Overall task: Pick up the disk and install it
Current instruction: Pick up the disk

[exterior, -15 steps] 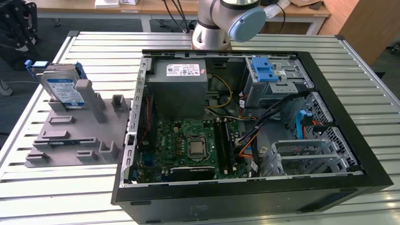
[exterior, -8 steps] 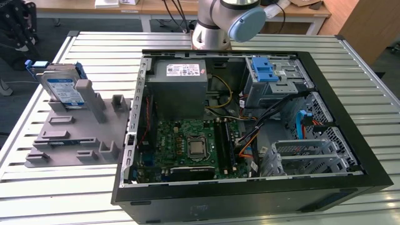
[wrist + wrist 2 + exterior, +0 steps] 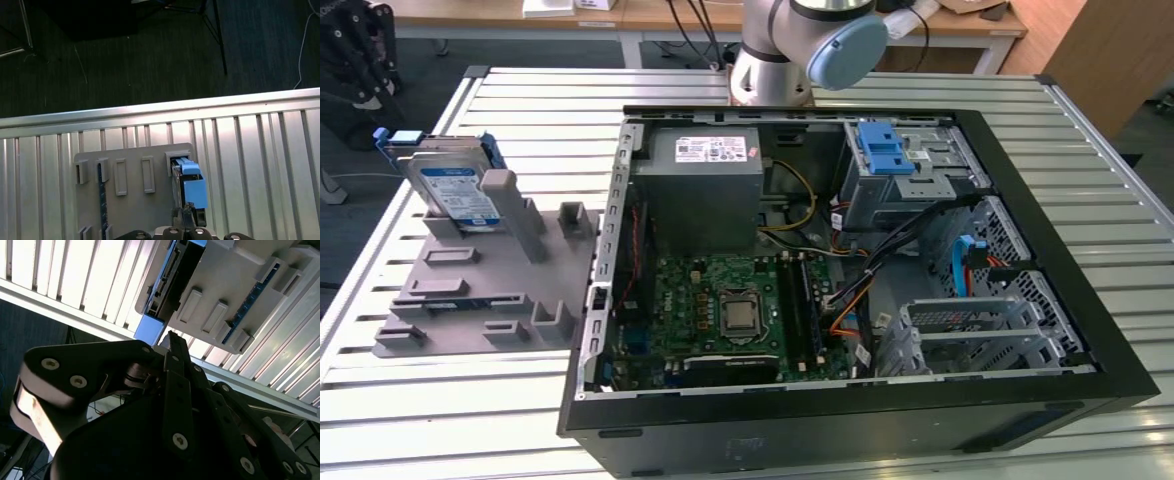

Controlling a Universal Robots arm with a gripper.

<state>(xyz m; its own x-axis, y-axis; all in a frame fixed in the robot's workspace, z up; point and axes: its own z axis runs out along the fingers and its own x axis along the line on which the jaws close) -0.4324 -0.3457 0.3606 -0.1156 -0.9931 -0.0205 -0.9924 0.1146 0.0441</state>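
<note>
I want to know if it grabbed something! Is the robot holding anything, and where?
Nothing. The gripper is shut and empty, apart from the disk, which stands in its grey holder.

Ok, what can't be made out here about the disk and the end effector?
- Exterior view: disk lower part hidden behind grey fixture posts.
- Both wrist views: disk sits edge-on in its slot, so its label faces are hidden.
- First wrist view: end effector cut off by the frame edge; contact with the disk unclear.
- Exterior view: arm cut off by the top edge.
</note>
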